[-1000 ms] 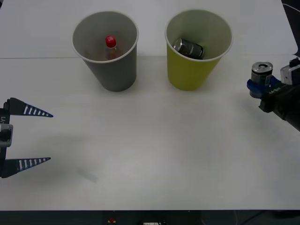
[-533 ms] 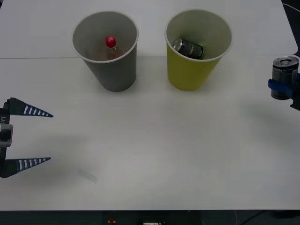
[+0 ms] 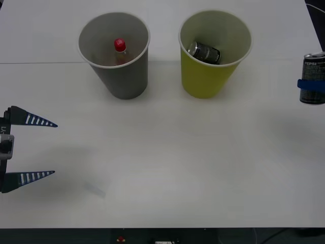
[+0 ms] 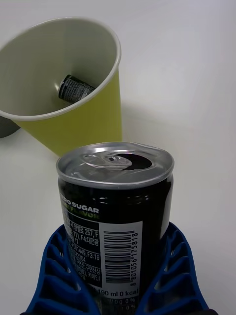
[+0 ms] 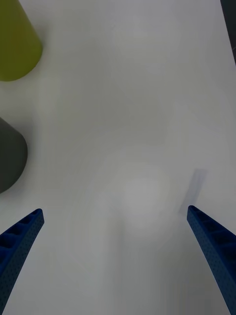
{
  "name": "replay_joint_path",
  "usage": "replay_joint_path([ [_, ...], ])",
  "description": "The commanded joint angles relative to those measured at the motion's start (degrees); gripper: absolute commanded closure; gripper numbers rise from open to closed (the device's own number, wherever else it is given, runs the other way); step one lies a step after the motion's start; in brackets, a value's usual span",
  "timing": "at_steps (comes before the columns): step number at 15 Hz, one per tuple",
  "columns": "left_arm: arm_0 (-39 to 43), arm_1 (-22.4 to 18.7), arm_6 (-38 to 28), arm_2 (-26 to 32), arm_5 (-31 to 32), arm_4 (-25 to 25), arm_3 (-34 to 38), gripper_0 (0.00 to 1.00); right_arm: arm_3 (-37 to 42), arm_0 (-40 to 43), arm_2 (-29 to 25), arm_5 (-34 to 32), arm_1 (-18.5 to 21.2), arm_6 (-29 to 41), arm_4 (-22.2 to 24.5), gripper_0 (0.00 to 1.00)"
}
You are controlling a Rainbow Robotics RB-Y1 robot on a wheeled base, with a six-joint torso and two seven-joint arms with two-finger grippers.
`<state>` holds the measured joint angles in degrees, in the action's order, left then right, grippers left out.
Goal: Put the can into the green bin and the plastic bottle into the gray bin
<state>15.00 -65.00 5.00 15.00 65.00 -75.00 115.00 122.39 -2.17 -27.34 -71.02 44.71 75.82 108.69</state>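
While right claw [image 4: 118,290] grips can [image 4: 116,211] – green bin [image 3: 213,76] beside, already holding another

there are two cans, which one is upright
The can clamped upright in the right end effector, at the table's right edge. The other can lies tipped on its side inside the green bin.

The held can [image 3: 315,79] is cut by the front view's right edge; the gray bin's [image 3: 122,76] wall hides the plastic bottle's [image 3: 120,51] lower body.

White table [image 3: 167,162] under everything; faint seam line [image 3: 40,63] across its far side
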Motion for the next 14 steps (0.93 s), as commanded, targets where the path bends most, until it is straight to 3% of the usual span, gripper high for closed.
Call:
replay_joint_path([
  [1,0.0,0.0,0.0,0.0,0.0,0.0,0.0,0.0,0.3,-7.15,0.44,-8.08,0.38,0.73,3.9,1.0],
  [6,0.0,0.0,0.0,0.0,0.0,0.0,0.0,0.0,-1.02,-22.27,7.21,-18.89,3.19,0.73,9.17,1.0],
  [14,0.0,0.0,0.0,0.0,0.0,0.0,0.0,0.0,-15.69,-43.8,26.98,-18.98,5.21,1.08,12.6,1.0],
])
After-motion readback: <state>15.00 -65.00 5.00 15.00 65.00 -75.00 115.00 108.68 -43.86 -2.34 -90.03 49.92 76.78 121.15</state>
